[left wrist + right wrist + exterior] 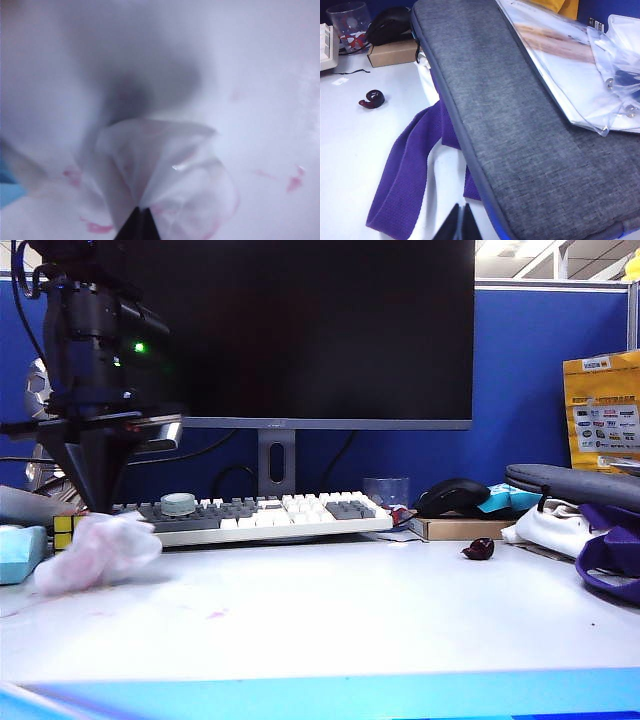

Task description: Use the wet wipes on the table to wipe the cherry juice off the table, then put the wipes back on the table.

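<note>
Crumpled white wet wipes (165, 170), pink-tinged, pinched in closed left gripper (139, 212) over white table (350, 610).
Pink-purple cherry juice smears (295, 182) nearby; right gripper (460, 207) closed, empty, by grey sleeve (520, 125).

You see white wipes (97, 550) tinged pink, pink juice smears (295, 183) on the white table (330, 610) with its light blue front edge, a dark red cherry (478, 549), a grey sleeve (520, 125) and a purple strap (405, 175).
</note>
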You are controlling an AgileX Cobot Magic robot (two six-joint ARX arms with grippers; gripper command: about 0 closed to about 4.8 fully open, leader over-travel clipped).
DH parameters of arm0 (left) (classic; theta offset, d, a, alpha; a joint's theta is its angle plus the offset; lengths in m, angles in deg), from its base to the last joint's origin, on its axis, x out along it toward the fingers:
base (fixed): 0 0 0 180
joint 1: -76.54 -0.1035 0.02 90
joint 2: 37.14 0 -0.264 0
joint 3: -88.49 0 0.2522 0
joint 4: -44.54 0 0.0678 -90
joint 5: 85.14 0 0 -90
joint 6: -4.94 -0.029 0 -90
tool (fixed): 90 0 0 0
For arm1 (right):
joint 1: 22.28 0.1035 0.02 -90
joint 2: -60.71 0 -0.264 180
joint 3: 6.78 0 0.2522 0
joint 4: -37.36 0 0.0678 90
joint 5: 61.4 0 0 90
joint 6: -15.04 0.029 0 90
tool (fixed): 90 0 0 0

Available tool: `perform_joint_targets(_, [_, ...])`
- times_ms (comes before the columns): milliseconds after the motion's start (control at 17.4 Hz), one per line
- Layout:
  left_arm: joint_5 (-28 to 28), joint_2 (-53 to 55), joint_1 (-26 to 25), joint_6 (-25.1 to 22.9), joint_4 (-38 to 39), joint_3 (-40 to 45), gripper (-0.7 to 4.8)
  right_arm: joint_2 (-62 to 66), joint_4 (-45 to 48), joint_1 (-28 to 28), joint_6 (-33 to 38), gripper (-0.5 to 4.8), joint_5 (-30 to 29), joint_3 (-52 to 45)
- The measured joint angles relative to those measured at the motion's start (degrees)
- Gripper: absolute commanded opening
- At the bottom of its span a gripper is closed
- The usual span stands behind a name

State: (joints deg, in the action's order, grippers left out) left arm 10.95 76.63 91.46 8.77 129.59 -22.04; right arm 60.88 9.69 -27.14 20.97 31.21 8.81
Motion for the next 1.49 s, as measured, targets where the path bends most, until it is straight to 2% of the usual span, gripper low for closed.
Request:
perform_joint_targets(172, [0.42, 0.09, 0.09, 0.02, 0.61, 0.31, -0.06, 0.0, 0.0, 0.0, 0.0, 0.0, 0.0, 0.0])
perform_joint_targets(573, [0.39, 5.68, -0.07, 0.02, -3.63, 0.39, -0.06, 0.0, 0.0, 0.02, 0.0, 0.0, 0.0, 0.0])
perform_joint_targets(917, [0.39, 5.88, -0.09, 0.02, -8.37, 3.04, -0.06, 0.0, 0.0, 0.02, 0.0, 0.0, 0.0, 0.0])
perform_joint_targets(1032, [0.39, 0.87, -0.09, 0.02, -8.74, 5.27, -0.06, 0.0, 0.0, 0.02, 0.0, 0.0, 0.0, 0.0])
perform_joint_targets(1490, [0.39, -19.58, -0.09, 2.47, -9.33, 5.31, -0.06, 0.0, 0.0, 0.02, 0.0, 0.0, 0.0, 0.0])
